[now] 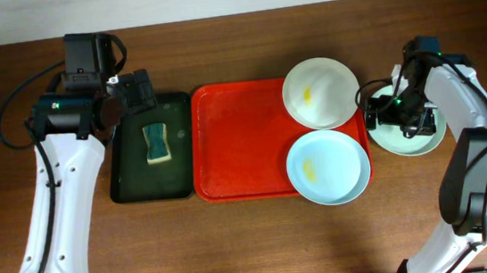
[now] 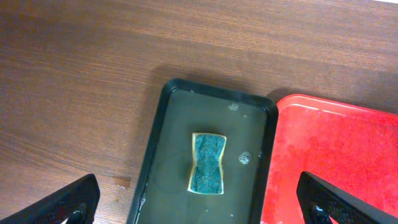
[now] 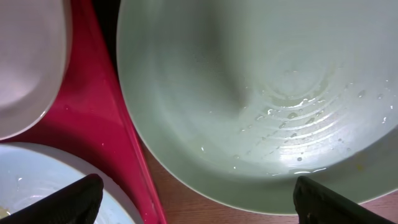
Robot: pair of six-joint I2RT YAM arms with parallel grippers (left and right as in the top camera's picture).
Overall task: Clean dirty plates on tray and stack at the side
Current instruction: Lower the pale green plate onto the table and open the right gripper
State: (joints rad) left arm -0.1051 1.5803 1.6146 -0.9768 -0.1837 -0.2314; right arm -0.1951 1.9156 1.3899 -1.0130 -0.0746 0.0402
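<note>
- Closest to the right wrist camera is a pale green plate [image 3: 249, 93], filling most of that view, with water drops beaded on its ringed centre.
- From overhead, this green plate sits on the wooden table [image 1: 263, 242], off the red tray [image 1: 239, 141] and just beside its right edge.
- Right gripper [image 3: 196, 186] hangs low over the green plate, fingers spread wide with nothing between them; it holds nothing.
- A white plate [image 1: 320, 93] lies over the red tray's far right corner, a yellow smear near its middle.
- A pale blue plate [image 1: 327, 166] lies over the tray's near right corner, overhanging the rim, with a small yellow smear left of centre.
- White and blue plates sit close together, one behind the other; the rest of the red tray floor is bare.
- Left gripper [image 2: 198, 186] hovers above the dark green tray [image 1: 131, 179], fingers wide apart and empty.
- A sponge [image 1: 155, 143], green on top with a yellow base, lies near the dark tray's middle.
- The dark tray stands just left of the red tray, their long sides nearly touching.
</note>
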